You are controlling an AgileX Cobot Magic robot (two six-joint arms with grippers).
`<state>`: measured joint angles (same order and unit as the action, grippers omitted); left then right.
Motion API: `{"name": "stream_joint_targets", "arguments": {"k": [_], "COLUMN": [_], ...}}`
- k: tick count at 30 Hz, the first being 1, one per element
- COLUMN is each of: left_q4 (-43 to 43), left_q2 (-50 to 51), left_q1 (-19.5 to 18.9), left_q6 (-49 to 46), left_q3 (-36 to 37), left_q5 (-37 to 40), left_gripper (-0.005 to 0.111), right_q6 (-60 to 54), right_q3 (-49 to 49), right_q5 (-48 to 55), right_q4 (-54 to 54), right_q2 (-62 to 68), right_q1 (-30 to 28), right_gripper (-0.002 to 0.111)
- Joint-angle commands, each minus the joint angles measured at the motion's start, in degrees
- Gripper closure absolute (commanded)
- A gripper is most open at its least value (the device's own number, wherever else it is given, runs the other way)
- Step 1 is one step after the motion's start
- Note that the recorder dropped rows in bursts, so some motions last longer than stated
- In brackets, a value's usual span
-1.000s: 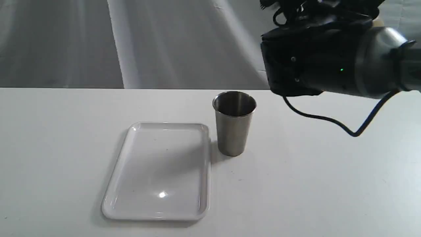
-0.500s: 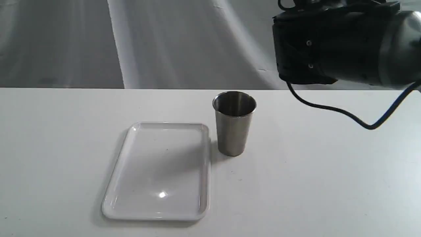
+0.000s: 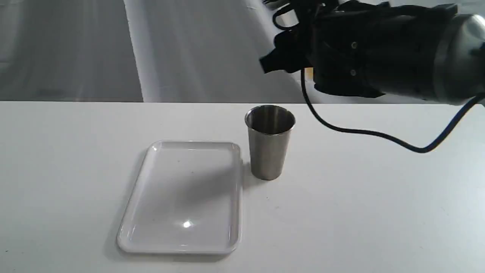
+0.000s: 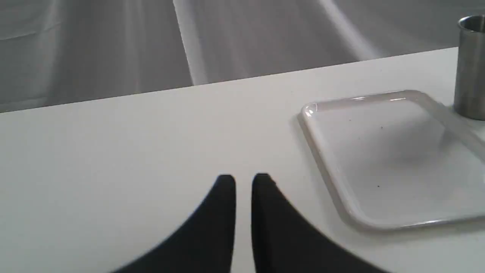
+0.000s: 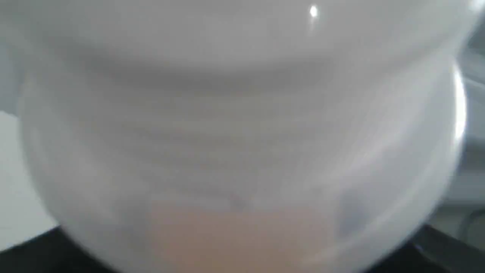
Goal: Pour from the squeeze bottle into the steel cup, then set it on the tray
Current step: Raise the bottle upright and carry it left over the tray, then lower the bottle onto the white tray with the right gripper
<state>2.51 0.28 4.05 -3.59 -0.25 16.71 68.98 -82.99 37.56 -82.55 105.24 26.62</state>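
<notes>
The steel cup point(image 3: 269, 142) stands upright on the white table, just right of the tray's point(image 3: 182, 248) far corner; it also shows at the edge of the left wrist view point(image 4: 471, 68). The tray lies flat with nothing on it. My right gripper point(image 3: 282, 57) hovers high above and slightly right of the cup. The squeeze bottle point(image 5: 242, 144), whitish with amber liquid, fills the right wrist view, held close between the jaws. In the exterior view only a small amber patch of the squeeze bottle point(image 3: 308, 74) shows behind the arm. My left gripper point(image 4: 243, 178) is shut above bare table left of the tray.
A black cable point(image 3: 363, 132) loops down from the right arm over the table right of the cup. Grey draped cloth point(image 3: 151, 49) hangs behind the table's far edge. The left arm is not in the exterior view.
The right arm first rose, then swung left, so its gripper end now reaches out above the cup. Cup, tray and left gripper have not moved.
</notes>
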Motion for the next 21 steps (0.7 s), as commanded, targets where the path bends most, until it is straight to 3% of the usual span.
{"name": "stream_joint_targets", "arguments": {"k": [1,9,17,21], "left_q4": [0.0,0.0,0.0,0.0], "left_q2": [-0.3,-0.3,-0.3,-0.3], "left_q1": [0.2,0.2,0.2,0.2], "left_q6": [0.1,0.1,0.1,0.1], "left_q3": [0.3,0.3,0.3,0.3], "left_q5": [-0.4,-0.4,-0.4,-0.4], "left_gripper": [0.098,0.098,0.098,0.098], "right_q6": [0.2,-3.2,-33.7,-42.5], "right_q3": [-0.5,-0.5,-0.5,-0.5], "right_q5": [-12.7,-36.4,-44.7,-47.8], "right_q4": [2.5,14.9,48.3,55.4], "right_q2": [-0.9,-0.9,-0.5,1.3], "right_q1": [0.2,0.2,0.3,1.8], "right_gripper": [0.051,0.051,0.051,0.051]}}
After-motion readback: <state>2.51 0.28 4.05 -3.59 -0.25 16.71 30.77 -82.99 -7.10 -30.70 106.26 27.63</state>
